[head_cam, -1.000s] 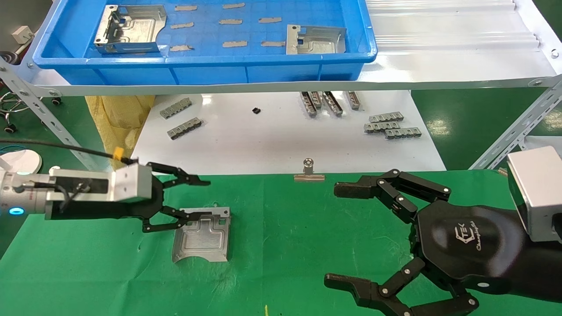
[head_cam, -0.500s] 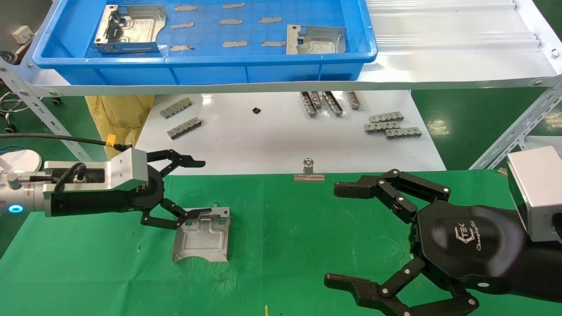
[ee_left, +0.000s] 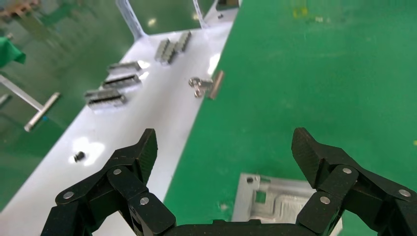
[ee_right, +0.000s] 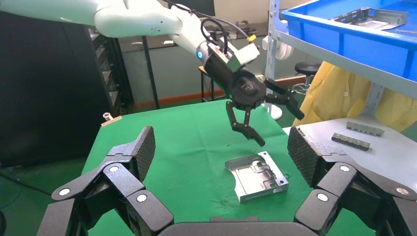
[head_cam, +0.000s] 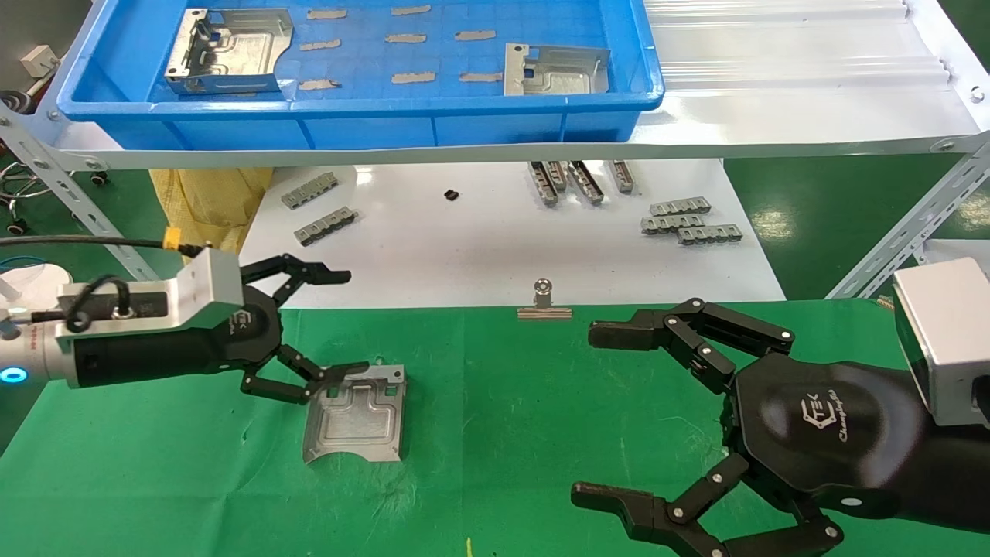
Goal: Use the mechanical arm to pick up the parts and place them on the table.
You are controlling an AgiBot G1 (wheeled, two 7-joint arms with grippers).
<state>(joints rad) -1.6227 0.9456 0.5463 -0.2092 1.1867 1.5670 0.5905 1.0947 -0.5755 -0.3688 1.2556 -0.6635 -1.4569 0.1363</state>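
A silvery stamped part point(head_cam: 356, 416) lies flat on the green table point(head_cam: 503, 402); it also shows in the left wrist view point(ee_left: 280, 204) and the right wrist view point(ee_right: 256, 175). My left gripper point(head_cam: 340, 321) is open and empty, hovering just above and to the left of that part, apart from it. Two more parts point(head_cam: 228, 50) point(head_cam: 553, 70) lie in the blue tray point(head_cam: 356, 124) on the shelf. My right gripper point(head_cam: 599, 414) is open and empty, parked over the table's right side.
Several small grey slotted bars point(head_cam: 684, 220) lie on the white board point(head_cam: 495, 247) behind the table. A binder clip point(head_cam: 544, 303) holds the cloth's far edge. The white shelf point(head_cam: 773, 116) overhangs the board, with slanted metal struts at both sides.
My left gripper has risen away from the part on the table. The part and the right arm have not moved.
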